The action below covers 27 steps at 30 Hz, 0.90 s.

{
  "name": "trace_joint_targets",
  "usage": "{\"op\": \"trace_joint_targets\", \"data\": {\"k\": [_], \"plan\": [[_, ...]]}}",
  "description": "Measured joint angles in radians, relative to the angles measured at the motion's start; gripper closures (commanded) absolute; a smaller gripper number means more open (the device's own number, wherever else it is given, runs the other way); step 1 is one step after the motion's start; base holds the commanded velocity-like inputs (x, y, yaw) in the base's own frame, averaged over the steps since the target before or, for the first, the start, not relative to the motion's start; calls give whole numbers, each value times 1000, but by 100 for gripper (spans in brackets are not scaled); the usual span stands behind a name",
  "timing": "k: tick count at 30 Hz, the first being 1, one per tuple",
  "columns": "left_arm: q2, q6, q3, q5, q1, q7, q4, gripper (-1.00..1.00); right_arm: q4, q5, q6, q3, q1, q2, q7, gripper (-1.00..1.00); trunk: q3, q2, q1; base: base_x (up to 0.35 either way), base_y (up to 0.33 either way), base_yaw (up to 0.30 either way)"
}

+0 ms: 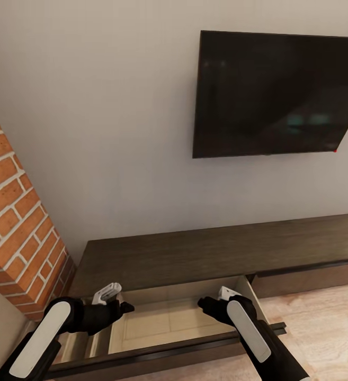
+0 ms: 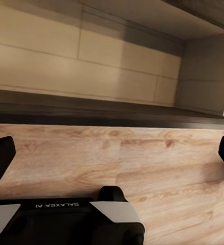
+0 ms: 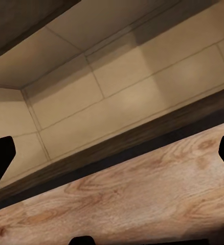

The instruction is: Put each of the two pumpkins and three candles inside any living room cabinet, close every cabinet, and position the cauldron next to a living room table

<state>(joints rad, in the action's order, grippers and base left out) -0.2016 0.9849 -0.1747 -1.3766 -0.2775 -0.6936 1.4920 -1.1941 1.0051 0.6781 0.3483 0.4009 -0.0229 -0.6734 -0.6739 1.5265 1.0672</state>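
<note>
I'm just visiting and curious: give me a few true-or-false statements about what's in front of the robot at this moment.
1. The cabinet has a drawer pulled out. True.
2. A pumpkin lies in that drawer. False: what shows of its pale interior is bare.
3. A dark TV hangs on the wall above the cabinet. True.
4. The left claw grips a candle. False: its fingers are spread with nothing between them.
5. The right claw is open. True.
</note>
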Motion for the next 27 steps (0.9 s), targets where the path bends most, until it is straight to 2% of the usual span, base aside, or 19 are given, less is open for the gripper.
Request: {"op": "trace_joint_targets", "data": {"k": [10, 16, 27], "plan": [[-5, 1, 6, -1, 1, 4, 10, -100, -3, 3, -1, 2, 0, 1, 2, -100, 0, 0, 0, -4, 0, -6], [-1, 2, -2, -2, 1, 5, 10, -100, -8, 4, -2, 0, 0, 1, 3, -100, 0, 0, 0, -138, 50, -14], [-1, 2, -4, -2, 0, 5, 14, -100, -30, 4, -1, -1, 0, -1, 14, -100, 0, 0, 0, -107, 54, -235]]}}
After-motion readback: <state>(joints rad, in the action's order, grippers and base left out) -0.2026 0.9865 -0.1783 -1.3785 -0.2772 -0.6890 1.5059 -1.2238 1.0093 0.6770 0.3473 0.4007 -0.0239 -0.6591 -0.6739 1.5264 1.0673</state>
